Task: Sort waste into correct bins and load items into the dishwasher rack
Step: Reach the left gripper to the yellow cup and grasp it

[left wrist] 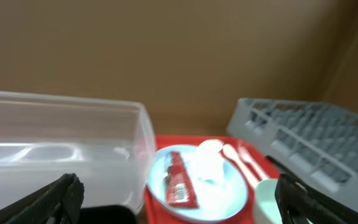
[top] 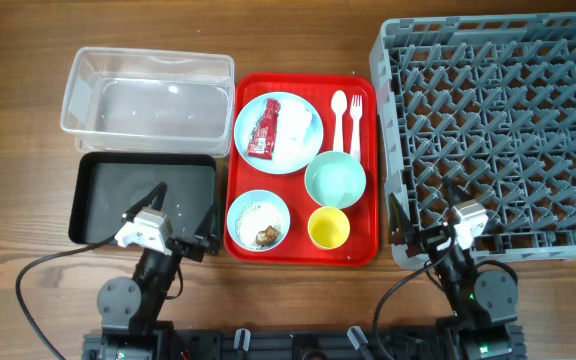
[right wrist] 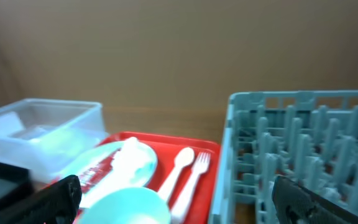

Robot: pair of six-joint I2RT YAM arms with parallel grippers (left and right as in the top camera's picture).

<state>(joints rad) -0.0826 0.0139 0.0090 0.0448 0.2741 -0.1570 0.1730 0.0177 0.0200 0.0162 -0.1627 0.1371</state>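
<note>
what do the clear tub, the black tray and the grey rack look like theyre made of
The clear tub: thin transparent plastic, glossy; the wood table shows through it and its rim catches highlights. The black tray: probably glossy plastic, since it reflects light softly, though coated metal cannot be ruled out. The dishwasher rack: matte grey moulded plastic, judging by its uniform lattice and pegs.

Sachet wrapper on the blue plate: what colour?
The sachet wrapper is red; the overhead view shows it best.
</note>
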